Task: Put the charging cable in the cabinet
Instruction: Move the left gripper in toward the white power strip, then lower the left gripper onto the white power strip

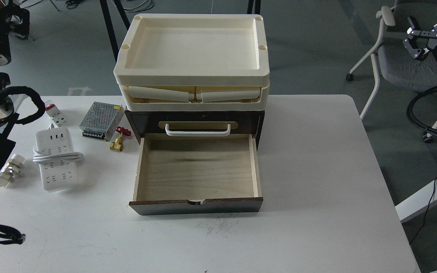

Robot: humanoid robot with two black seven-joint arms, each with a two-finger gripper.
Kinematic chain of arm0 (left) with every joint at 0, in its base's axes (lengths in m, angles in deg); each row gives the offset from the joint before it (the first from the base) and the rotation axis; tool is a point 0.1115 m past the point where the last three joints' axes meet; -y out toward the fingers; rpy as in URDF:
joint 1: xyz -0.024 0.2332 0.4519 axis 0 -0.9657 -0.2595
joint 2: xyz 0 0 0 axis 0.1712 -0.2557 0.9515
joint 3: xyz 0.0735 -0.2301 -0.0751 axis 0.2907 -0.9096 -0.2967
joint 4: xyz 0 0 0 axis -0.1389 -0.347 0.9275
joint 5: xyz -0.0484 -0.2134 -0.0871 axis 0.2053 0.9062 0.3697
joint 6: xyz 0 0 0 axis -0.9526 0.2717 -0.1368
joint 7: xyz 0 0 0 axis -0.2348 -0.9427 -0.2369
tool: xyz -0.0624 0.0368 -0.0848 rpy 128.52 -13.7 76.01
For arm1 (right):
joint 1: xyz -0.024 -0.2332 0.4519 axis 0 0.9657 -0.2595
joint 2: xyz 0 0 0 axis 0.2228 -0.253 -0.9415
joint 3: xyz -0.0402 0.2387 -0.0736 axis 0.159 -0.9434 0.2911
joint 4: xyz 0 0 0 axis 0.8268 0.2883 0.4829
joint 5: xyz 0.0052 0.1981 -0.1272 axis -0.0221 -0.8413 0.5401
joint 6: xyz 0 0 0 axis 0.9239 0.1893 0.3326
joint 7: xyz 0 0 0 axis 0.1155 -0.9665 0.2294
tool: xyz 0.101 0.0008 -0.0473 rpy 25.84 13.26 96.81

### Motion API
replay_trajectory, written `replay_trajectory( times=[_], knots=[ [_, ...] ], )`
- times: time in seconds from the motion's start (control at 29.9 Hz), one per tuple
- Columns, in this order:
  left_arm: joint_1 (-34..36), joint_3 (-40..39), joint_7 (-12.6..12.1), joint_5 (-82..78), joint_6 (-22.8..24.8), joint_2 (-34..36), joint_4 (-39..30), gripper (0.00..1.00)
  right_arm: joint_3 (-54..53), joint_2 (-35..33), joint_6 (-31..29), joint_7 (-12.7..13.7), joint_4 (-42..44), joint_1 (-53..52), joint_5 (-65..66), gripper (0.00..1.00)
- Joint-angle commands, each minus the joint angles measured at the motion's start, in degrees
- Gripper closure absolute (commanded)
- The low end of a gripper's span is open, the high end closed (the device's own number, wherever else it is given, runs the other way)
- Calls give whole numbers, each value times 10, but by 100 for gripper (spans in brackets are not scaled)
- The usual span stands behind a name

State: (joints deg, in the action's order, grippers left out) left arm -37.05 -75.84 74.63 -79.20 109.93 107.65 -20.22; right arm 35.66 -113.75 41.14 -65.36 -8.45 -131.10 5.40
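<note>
The charging cable [57,159], a white power strip with its cord wrapped round the middle, lies flat on the left of the white table [317,159]. The cabinet [203,118] stands at the table's middle. Its lower pale wood drawer [197,168] is pulled out toward me and is empty. A white bar handle [198,130] sits on the shut drawer front above it. My left gripper [15,18] is high at the far left, behind and above the cable, dark and end-on. My right gripper [431,29] is raised far right off the table, with its fingers spread and empty.
Cream trays [192,57] are stacked on the cabinet. Left of the cabinet lie a silver perforated power-supply box [101,120], a brass valve with a red handle [119,139], a white breaker with a red tab [54,113] and a white fitting [9,170]. A chair [393,64] stands at the back right.
</note>
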Motion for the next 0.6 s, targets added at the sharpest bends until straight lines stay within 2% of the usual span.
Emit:
replay_trajectory(
  times=[0.0, 0.13, 0.3, 0.4, 0.57],
  knots=[
    [-41, 12, 0, -77, 0, 111, -198, 0, -3, -3, 0, 0, 13, 3, 0, 0],
    [-71, 13, 0, -260, 0, 230, -333, 0, -4, -3, 0, 0, 14, 13, 0, 0],
    [-114, 14, 0, -584, 0, 336, -466, 0, -5, -3, 0, -1, 13, 23, -1, 0],
    [-130, 44, 0, -789, 0, 384, -501, 0, -6, -4, 0, -1, 14, 25, -1, 0],
    [-133, 138, 0, -1116, 0, 404, -471, 2, -14, -6, 0, -1, 14, 37, -1, 0]
  ],
)
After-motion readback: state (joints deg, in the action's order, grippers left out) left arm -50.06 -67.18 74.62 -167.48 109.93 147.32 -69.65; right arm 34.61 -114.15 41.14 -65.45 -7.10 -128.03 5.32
